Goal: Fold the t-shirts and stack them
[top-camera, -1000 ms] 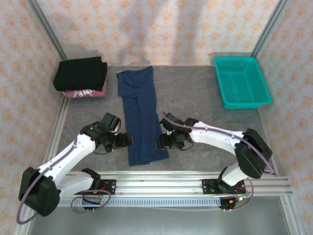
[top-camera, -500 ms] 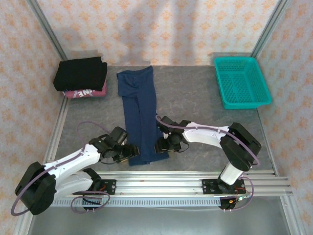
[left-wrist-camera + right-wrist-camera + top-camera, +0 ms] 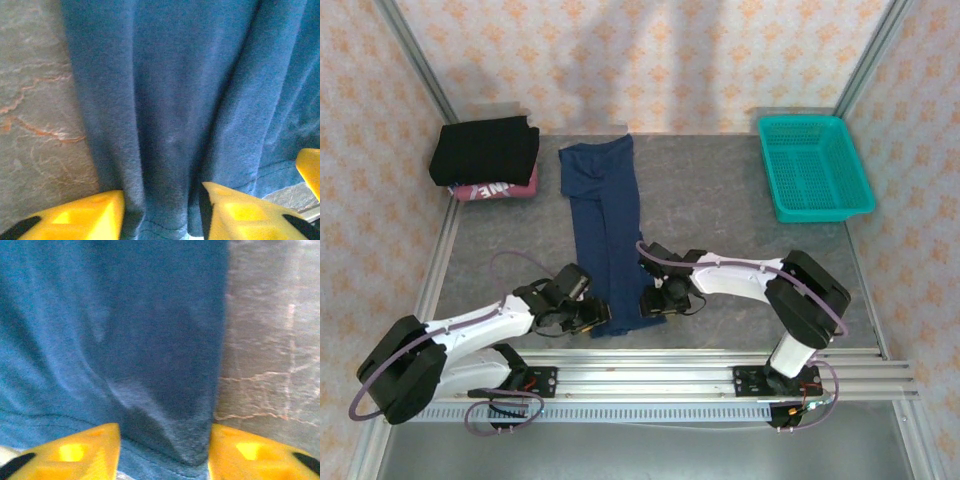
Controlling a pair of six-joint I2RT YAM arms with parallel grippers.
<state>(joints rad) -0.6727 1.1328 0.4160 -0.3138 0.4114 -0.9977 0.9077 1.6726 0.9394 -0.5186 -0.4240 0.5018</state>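
At the far-left corner of the worktop [image 3: 720, 200], the black tee [image 3: 485, 150] lies folded on the pink tee [image 3: 492, 190]: two items appear done and stacked. The navy tee [image 3: 605, 230] lies at mid-worktop as a long narrow strip, running from the far edge toward the near edge. Its lengthwise folds look complete; crosswise folding and stacking remain. The left gripper [image 3: 598, 320] and right gripper [image 3: 650, 300] sit at the strip's two near corners. Each pair of fingers [image 3: 85, 217] stands half-apart astride the hem, cloth between; whether the cloth is clamped cannot be told. The basket [image 3: 815, 165] occupies the far-right corner, well apart. Nothing appears to obstruct a fold toward the far edge.
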